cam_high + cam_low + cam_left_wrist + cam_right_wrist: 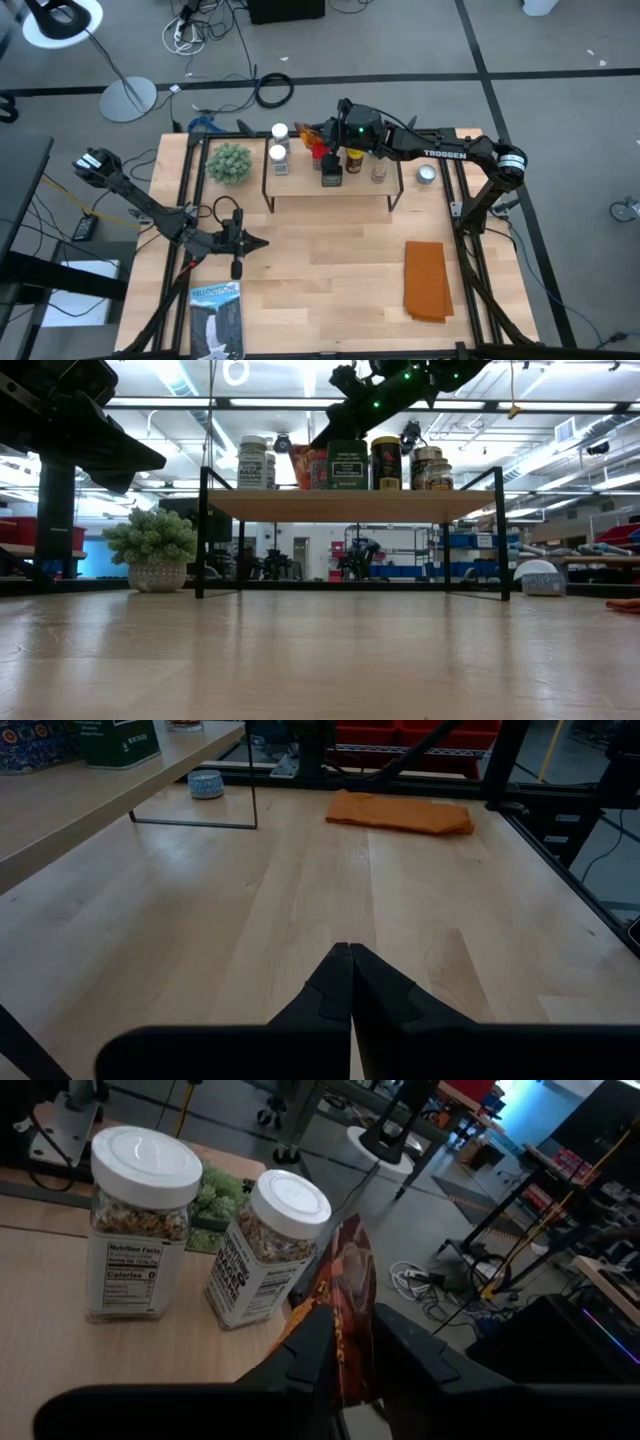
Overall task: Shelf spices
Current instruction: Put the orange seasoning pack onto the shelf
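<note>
1. Wooden table [330,260] carries our shelf [330,192], spices [340,160] on top.
2. Our right gripper [352,1342] reaches low across, pinching the packet [345,1285] beside two jars [140,1220].
3. Our left gripper [350,960] hovers clenched over bare table.

We see the shelf [330,190], a low rack with a light wooden board on thin black legs, and the spices stand along its board. Toward one end of the shelf, two clear jars [139,1220] with white lids stand upright, just beside each other. Next along the shelf, the orange-brown packet [345,1315] stands on edge between dark fingers. Toward the shelf's middle stands a dark box [347,465], then a yellow-lidded jar [386,463], then two smaller jars [430,468] toward the other end.
</note>
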You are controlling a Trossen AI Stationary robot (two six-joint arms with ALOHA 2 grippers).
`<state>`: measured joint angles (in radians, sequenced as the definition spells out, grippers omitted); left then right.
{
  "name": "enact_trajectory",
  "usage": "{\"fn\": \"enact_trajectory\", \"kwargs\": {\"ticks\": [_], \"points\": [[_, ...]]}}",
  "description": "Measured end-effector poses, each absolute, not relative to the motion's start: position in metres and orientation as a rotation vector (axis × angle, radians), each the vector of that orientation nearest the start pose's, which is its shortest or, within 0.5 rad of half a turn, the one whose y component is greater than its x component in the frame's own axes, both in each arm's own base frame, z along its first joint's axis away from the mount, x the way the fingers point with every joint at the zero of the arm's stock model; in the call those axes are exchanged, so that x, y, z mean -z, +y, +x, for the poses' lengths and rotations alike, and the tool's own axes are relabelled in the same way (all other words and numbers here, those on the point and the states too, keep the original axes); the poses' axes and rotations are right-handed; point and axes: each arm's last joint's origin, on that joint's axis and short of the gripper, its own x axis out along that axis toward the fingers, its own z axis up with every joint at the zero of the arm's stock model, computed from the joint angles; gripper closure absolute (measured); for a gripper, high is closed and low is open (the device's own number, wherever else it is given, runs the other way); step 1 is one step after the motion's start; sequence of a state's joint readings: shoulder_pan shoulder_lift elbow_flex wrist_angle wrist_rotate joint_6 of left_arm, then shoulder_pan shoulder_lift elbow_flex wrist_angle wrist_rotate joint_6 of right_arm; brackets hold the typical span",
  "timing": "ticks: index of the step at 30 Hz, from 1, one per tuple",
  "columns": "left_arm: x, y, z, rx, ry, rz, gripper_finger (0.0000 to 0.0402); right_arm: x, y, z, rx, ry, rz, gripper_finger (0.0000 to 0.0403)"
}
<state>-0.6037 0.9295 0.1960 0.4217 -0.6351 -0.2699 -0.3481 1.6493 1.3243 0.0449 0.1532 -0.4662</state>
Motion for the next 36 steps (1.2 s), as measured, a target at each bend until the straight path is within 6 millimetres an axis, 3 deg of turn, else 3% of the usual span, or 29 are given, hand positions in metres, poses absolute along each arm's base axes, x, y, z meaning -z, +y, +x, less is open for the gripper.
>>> {"fn": "enact_trajectory", "kwargs": {"ticks": [18, 36], "points": [[-0.1678, -0.0829, 0.1505, -0.065, 0.247, -0.088, 0.0396, -0.3237, -0.1342, 0.3568, 0.427, 0.382, -0.421, 0.0334], [-0.1683, -0.083, 0.1506, -0.064, 0.242, -0.091, 0.0396, -0.32, -0.1311, 0.3549, 0.429, 0.41, -0.309, 0.0327]]}}
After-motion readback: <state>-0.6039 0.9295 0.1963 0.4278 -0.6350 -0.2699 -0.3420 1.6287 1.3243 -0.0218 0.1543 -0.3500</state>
